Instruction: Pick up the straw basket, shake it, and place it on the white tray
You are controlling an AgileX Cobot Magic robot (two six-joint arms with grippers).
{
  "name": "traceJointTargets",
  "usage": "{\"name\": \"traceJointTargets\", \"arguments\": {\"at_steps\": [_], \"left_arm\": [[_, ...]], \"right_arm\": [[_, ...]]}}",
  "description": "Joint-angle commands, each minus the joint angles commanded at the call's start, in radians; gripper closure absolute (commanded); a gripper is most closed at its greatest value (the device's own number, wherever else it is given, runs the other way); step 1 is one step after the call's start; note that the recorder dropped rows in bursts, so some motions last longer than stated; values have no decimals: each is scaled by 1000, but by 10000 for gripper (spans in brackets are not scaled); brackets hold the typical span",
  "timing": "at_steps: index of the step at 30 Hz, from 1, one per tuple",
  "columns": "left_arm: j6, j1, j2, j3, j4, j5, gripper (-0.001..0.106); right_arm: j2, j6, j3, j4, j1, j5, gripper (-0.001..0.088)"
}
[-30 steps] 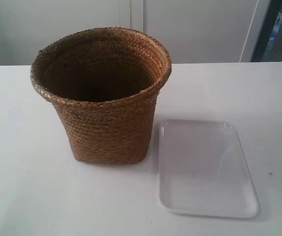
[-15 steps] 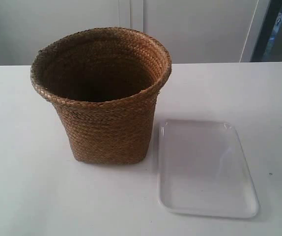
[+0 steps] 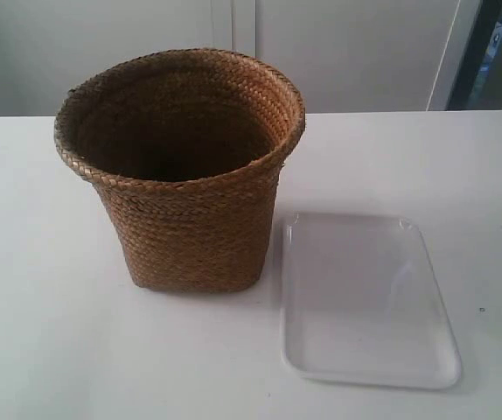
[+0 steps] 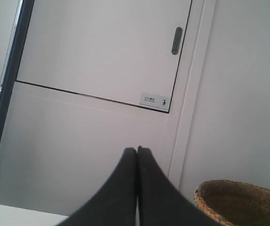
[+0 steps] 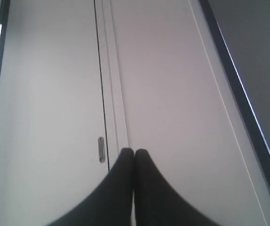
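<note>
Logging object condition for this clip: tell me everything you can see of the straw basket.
The straw basket is brown woven straw, with a braided rim, walls flaring wider toward the top and a squarish base. Its inside is dark and looks empty. It stands upright on the white table, close beside the white tray but apparently not touching it. Nothing holds it.

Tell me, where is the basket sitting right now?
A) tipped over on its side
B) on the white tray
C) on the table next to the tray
C: the straw basket stands upright on the table, beside the white tray, which has nothing on it.
</note>
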Motion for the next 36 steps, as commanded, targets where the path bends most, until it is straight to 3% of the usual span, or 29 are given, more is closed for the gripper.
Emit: {"name": "traceJointTargets", "arguments": {"at_steps": [5, 11, 15, 19, 20, 22, 26, 27, 30, 32, 36], "left_arm": [[185, 0, 55, -129, -3, 12, 1053], [324, 0, 324, -340, -66, -204, 1053], [322, 0, 586, -577, -69, -228, 1053], [325, 0, 868, -876, -91, -200, 1053], [325, 0, 945, -945, -90, -161, 1053], [315, 0, 1083, -1115, -90, 27, 1053], [140, -5, 1300, -1380, -93, 651, 1053], [101, -11, 1341, -1424, -102, 807, 1053], [87, -12, 1414, -1476, -156, 1130, 1053], [102, -12, 1440, -1476, -197, 1238, 1053], [254, -12, 1472, -1476, -284, 1319, 1053]], "right_arm": [[14, 0, -83, 41, 0, 92, 868], [181, -8, -295, 137, 0, -28, 868], [394, -8, -510, 171, 0, -117, 868], [641, 1, -748, 130, 0, -50, 868], [699, 1, -824, 116, 0, 1, 868], [835, 1, -983, 55, 0, 198, 868], [1090, 23, -1235, 21, 0, 769, 868], [1148, 51, -1295, 35, 0, 958, 868], [1277, 77, -1378, 98, 7, 1279, 868], [1324, 10, -1390, 182, 30, 1385, 868], [1391, -302, -1396, 370, 98, 1509, 868]]}}
